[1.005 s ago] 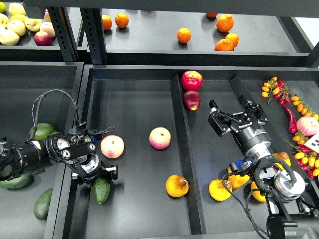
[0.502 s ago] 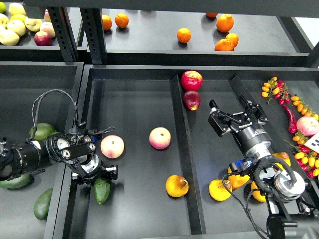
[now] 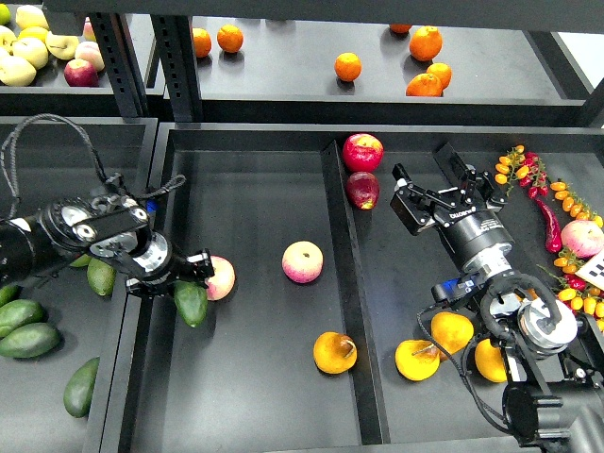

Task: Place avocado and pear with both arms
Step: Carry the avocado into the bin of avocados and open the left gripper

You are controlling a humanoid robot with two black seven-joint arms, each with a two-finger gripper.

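Observation:
My left gripper (image 3: 185, 280) is shut on the dark green avocado (image 3: 192, 303), which hangs from it near the left edge of the middle tray (image 3: 255, 406), just left of a pink apple (image 3: 222, 277). The golden pear with a reddish blush (image 3: 335, 352) lies at the front right of that tray, against the divider. My right gripper (image 3: 437, 200) is open and empty, above the right compartment, well behind the pear.
A second pink apple (image 3: 303, 261) lies mid-tray. Two red apples (image 3: 363, 152) sit at the divider's far end. Three yellow pears (image 3: 417, 360) lie beside my right arm. Paler avocados (image 3: 30, 340) fill the left bin. Oranges (image 3: 348, 66) sit on the shelf behind.
My left gripper has risen and moved back and left, carrying the avocado with it. My right gripper has shifted slightly back; the yellow pears by its arm still show.

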